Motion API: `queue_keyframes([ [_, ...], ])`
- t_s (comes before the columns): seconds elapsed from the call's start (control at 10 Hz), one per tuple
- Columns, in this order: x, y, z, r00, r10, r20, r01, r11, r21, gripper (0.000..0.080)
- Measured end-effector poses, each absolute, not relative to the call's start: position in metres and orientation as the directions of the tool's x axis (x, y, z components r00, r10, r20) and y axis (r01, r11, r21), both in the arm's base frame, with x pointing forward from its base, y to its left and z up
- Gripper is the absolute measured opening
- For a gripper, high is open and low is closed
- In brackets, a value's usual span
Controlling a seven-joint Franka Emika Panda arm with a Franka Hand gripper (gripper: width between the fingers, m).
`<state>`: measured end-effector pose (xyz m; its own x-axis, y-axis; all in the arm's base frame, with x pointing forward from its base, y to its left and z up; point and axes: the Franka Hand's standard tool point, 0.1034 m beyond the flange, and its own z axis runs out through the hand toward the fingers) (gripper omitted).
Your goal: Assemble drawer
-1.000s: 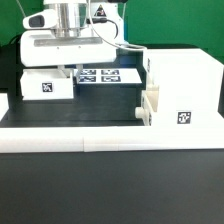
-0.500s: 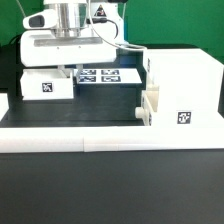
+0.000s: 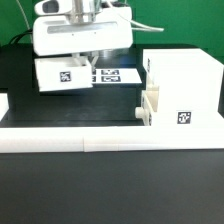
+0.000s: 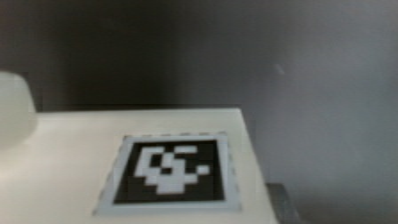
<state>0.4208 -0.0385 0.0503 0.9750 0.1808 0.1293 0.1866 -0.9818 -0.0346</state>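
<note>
While the gripper (image 3: 78,58) is clamping down on the loose tray (image 3: 62,77), its jaws are showing below the wide white wrist body, and the grasp is being judged from the tray hanging just under the wrist with a slight tilt and apparently clear of the table (image 3: 110,190). The wrist view is backing this up: the tray's flat white face with its black-and-white tag (image 4: 173,172) is filling the lower part of that picture at close range. Toward the exterior view's right, well apart from the held piece, the large case (image 3: 190,80) is standing upright, and a second tray (image 3: 152,103) is sitting partly inside its left face with its knob (image 3: 138,113) poking out. The step in hand is looking like the carry of the remaining tray to the case; the next move is calling for levelling it, lining it up with a free opening beside the seated one, and sliding it in straight, though which opening is free is too hard to tell. Behind the held tray the marker board (image 3: 112,74) is lying flat on the dark tabletop. The long white border rail (image 3: 90,141) is running along the front, and a green backdrop (image 3: 180,20) is closing off the rear.
</note>
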Motion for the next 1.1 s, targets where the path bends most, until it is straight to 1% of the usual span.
queue_keyframes([
  [0.3, 0.444, -0.022, 0.061, 0.964, 0.221, 0.145, 0.229, -0.973, -0.038, 0.0042],
  [0.5, 0.469, -0.017, 0.065, 0.96, 0.233, 0.157, 0.243, -0.969, -0.048, 0.0042],
  [0.7, 0.492, -0.013, 0.068, 0.965, 0.226, 0.132, 0.238, -0.968, -0.08, 0.0042],
  [0.8, 0.5, -0.007, 0.068, 0.972, 0.192, 0.133, 0.205, -0.975, -0.089, 0.0042],
  [1.0, 0.502, 0.012, 0.067, 0.974, 0.186, 0.13, 0.199, -0.975, -0.096, 0.0042],
  [1.1, 0.502, 0.012, 0.066, 0.97, 0.206, 0.131, 0.219, -0.971, -0.093, 0.0042],
])
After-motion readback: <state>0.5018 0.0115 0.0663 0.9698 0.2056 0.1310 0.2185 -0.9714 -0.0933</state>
